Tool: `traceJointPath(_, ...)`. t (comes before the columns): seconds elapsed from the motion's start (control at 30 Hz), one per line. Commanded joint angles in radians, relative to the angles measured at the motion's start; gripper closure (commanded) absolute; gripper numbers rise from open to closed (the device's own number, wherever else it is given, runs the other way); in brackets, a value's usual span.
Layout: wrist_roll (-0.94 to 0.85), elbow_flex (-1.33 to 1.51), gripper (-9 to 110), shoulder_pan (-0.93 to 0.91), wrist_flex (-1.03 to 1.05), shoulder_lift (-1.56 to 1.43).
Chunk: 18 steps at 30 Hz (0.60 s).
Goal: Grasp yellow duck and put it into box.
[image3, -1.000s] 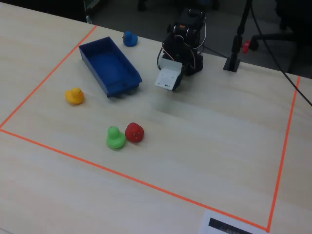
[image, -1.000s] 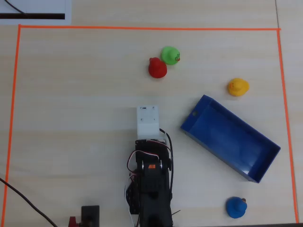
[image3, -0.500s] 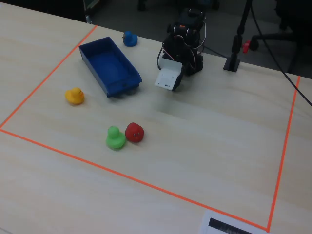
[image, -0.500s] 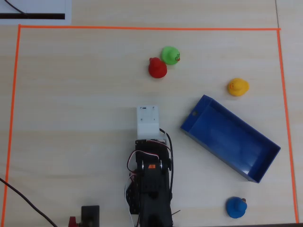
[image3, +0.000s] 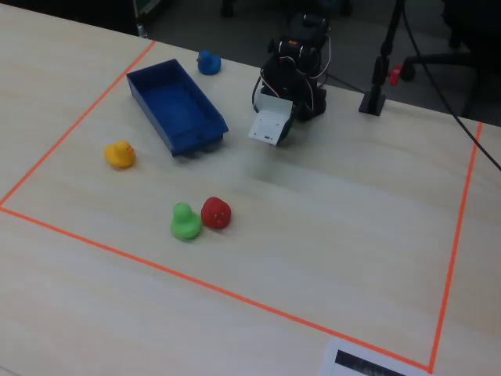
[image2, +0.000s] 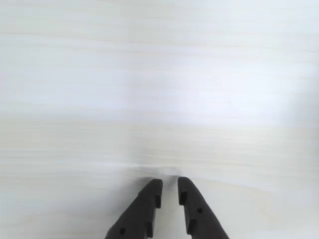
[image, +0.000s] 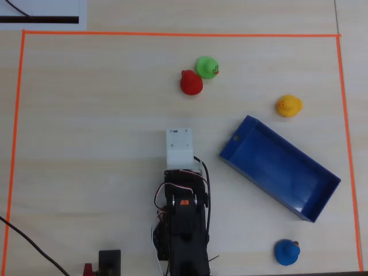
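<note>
Yellow duck point(image: 288, 106): I see it upright on the bench point(image: 86, 144), just beyond the blue box's upper long side, nearer its holed short end, in the overhead view, clear of the wall, so a grasp from above looks unobstructed.
Blue box point(image: 322, 198): empty, lying diagonally, open side up to take a drop.
End effector point(image2: 169, 191): fingers nearly pressed together, pinching nothing, only bare wood beneath; I judge the arm folded at rest, well away from the box.
Red duck point(image: 191, 83) and green duck point(image: 206, 67): touching each other, far from the box.
Blue duck point(image: 286, 252): beside the box's other end.
</note>
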<state>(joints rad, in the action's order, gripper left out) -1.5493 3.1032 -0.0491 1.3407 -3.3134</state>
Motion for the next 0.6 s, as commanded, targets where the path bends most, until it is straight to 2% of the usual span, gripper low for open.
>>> traceJointPath(0.0,0.000,0.008,101,0.005,0.000,0.003)
traceJointPath(0.23,-0.011,0.008,101,0.006,0.003,0.003)
traceJointPath(0.4,0.003,-0.008,101,-0.044,-0.120,0.003)
traceJointPath(0.57,0.026,-0.118,101,-0.046,-0.155,0.003)
